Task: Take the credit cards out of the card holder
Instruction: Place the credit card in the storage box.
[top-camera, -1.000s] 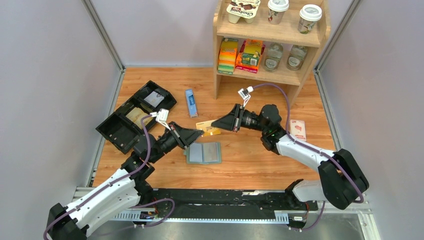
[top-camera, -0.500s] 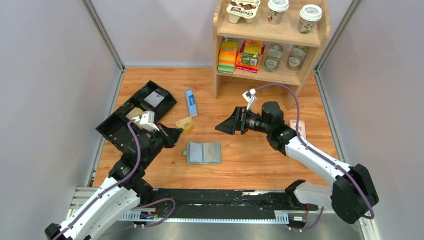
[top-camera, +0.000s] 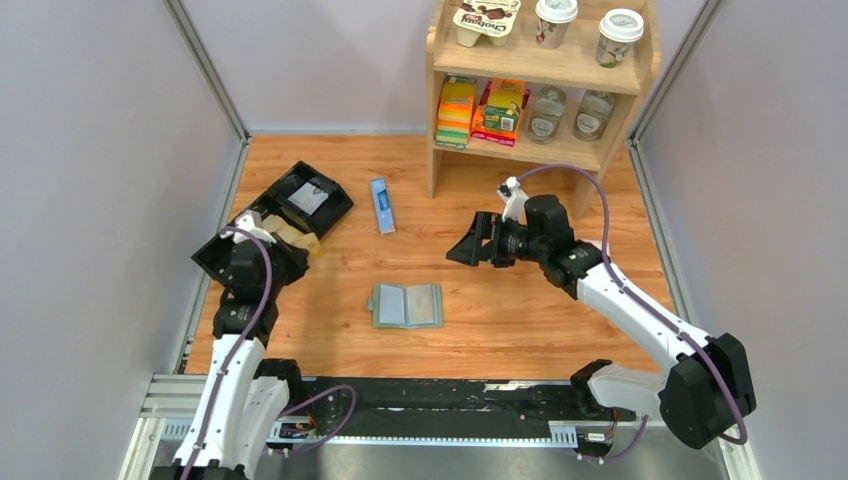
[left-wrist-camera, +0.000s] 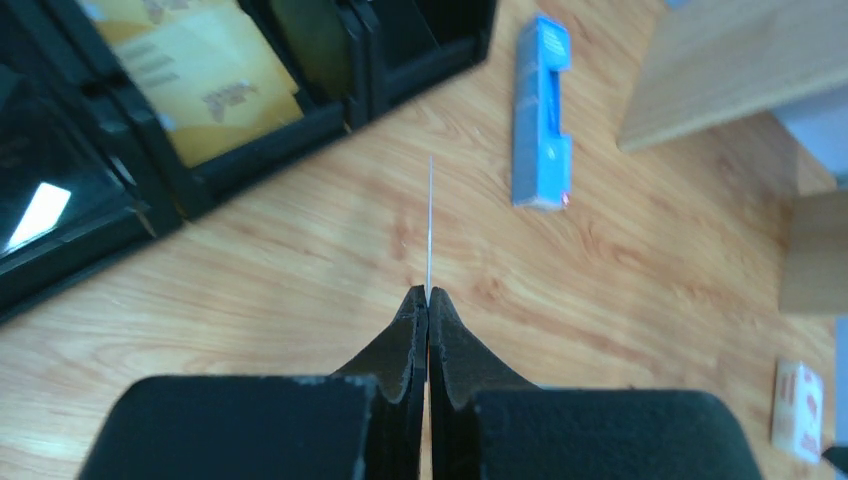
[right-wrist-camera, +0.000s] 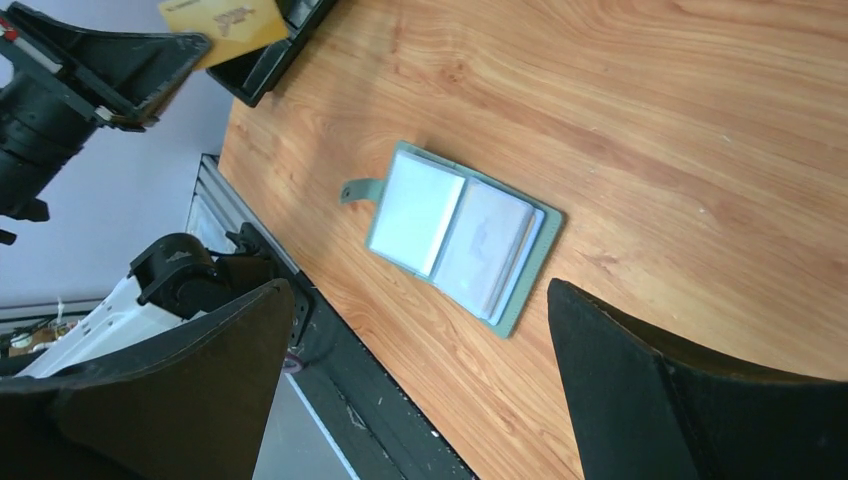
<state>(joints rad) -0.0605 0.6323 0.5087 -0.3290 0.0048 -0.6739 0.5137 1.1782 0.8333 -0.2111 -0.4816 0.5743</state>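
Observation:
The card holder (top-camera: 406, 306) lies open on the wooden table, sage green outside with pale pages (right-wrist-camera: 455, 235) showing. My left gripper (top-camera: 293, 243) is shut on a tan credit card (top-camera: 306, 244) at the edge of the black tray (top-camera: 240, 270). In the left wrist view that card (left-wrist-camera: 430, 220) is edge-on, a thin line rising from the pinched fingertips of the left gripper (left-wrist-camera: 428, 296). Another golden card (left-wrist-camera: 215, 75) lies in a tray compartment. My right gripper (top-camera: 470, 246) hangs open above and right of the card holder, nothing between its fingers (right-wrist-camera: 650, 380).
A long blue box (top-camera: 381, 205) lies between the tray and a wooden shelf (top-camera: 540, 90) holding packets, jars and cups. A small white and red packet (left-wrist-camera: 800, 410) lies to the right. Grey walls close both sides.
My left arm swung left, carrying the card from above the card holder to the tray. My right gripper let go of the card, opened wide and drew back to the right.

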